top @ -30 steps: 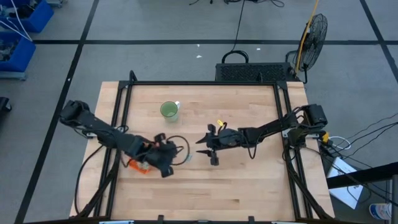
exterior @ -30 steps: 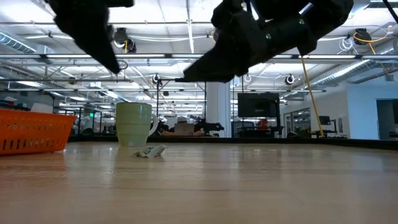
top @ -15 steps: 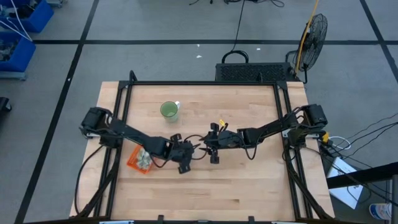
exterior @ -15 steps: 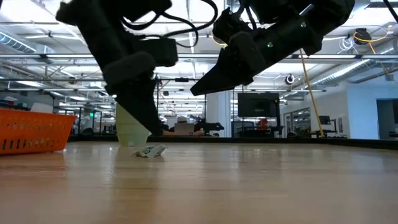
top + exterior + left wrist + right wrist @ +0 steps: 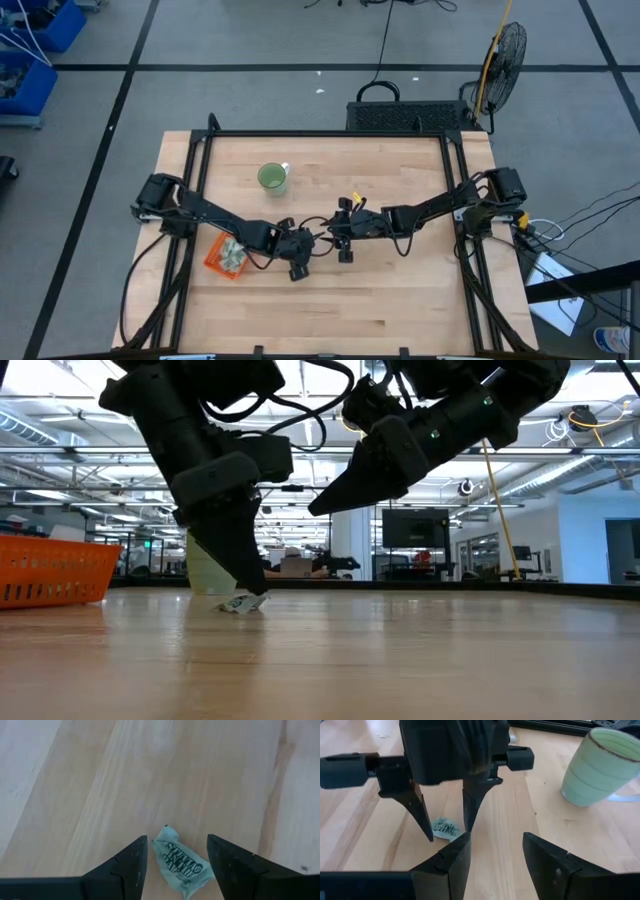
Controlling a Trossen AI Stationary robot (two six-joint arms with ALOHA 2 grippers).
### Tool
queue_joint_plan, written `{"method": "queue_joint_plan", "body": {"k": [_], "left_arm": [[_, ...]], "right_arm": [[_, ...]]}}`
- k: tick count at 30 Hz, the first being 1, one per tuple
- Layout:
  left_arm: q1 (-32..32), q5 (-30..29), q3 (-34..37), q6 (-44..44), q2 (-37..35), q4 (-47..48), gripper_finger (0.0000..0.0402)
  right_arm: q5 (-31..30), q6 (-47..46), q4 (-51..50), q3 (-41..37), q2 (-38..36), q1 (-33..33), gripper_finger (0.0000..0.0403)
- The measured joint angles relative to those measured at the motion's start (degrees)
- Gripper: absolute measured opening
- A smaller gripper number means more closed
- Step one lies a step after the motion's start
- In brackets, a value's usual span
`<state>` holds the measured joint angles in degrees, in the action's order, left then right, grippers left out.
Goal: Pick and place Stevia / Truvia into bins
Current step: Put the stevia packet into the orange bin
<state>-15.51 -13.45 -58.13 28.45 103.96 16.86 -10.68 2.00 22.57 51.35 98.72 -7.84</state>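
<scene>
Being straddled by the left gripper's (image 5: 177, 857) part-open fingers, a crumpled white-and-green paper Stevia packet (image 5: 180, 864) is lying on the wooden table (image 5: 400, 290); the right gripper (image 5: 492, 851) is being held open nearby.

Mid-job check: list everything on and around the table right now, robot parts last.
Loose packet: one, white with green print, crumpled, on the table centre between the left jaws.
Orange bin: one, table's left side, packets inside.
Green cup: one, upright, behind the bin.
Fan: one, dark, floor beyond the table.
Left gripper: jaws open, straddling the loose packet.
Right gripper: jaws open, hovering beside the left gripper.
</scene>
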Motion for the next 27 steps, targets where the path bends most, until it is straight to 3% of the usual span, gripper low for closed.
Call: {"method": "queue_joint_plan", "body": {"k": [23,27], "left_arm": [[0.15,-0.04,-0.02,0.00,1.86,-0.18,0.0211],[0.17,0.52,-0.02,-1.30,1.89,0.13,0.0187]], "right_arm": [[0.17,-0.07,-2.16,-0.02,-0.01,0.00,0.0173],[0.20,-0.07,-2.32,-0.02,-0.02,0.00,0.0173]]}}
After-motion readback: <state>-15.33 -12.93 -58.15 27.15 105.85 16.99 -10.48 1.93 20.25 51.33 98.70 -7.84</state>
